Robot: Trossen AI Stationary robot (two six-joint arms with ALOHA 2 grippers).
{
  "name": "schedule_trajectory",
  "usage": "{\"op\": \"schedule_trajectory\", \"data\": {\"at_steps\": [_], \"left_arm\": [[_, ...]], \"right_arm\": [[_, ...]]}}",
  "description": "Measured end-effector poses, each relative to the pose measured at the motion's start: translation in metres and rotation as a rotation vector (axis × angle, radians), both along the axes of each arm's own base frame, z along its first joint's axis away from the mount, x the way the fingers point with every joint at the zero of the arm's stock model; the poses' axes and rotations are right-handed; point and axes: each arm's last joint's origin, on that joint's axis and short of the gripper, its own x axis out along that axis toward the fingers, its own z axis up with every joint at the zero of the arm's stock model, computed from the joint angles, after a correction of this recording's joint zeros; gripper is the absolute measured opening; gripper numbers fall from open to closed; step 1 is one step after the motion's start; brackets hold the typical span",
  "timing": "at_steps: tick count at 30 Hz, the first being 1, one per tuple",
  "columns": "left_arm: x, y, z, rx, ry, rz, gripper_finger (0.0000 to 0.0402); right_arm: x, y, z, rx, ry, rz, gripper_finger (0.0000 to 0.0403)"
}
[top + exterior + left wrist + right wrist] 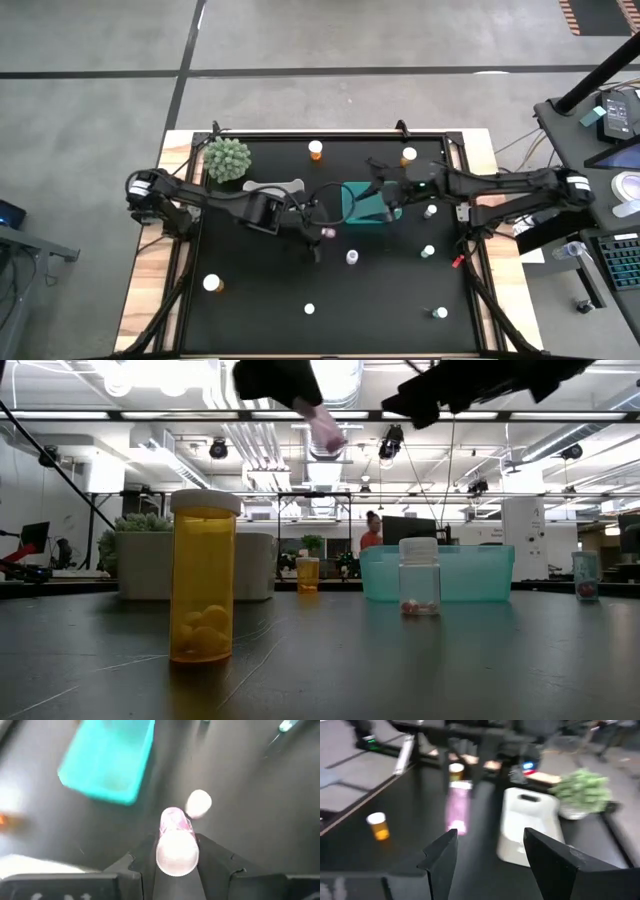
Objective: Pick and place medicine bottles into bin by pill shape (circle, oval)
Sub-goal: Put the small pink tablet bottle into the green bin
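Motion blurs the held bottle (pixel 458 808); its pills' shape perhaps cannot be told. White tub (pixel 268 187) partly hidden.

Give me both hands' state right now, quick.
Left hand: shut on a slim clear bottle with pink contents, lifted above the table.
Right hand: open, holding nothing, over the teal bin.

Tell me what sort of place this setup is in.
Probably a large industrial lab or workshop: exposed ceiling ducts and strip lights run overhead, a grey concrete floor with dark marking lines surrounds the black-topped table, and a desk with a keyboard stands alongside.
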Motion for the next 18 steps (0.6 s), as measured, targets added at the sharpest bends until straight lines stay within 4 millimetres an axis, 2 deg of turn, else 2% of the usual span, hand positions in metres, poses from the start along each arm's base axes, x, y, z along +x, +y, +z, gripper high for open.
{"op": "schedule_trajectory", "data": {"at_steps": [5,13,18], "left_arm": [[0.003,0.003,-0.001,0.167,-0.020,-0.074,0.0099],[0.009,0.005,0.002,0.211,-0.083,-0.100,0.0099],[0.010,0.006,0.003,0.217,-0.089,-0.105,0.0099]], "right_arm": [[0.021,0.004,-0.008,0.020,0.052,0.034,0.0219],[0.046,0.001,-0.021,0.058,0.123,0.021,0.0219],[0.054,0.001,-0.024,0.058,0.137,0.025,0.0216]]}}
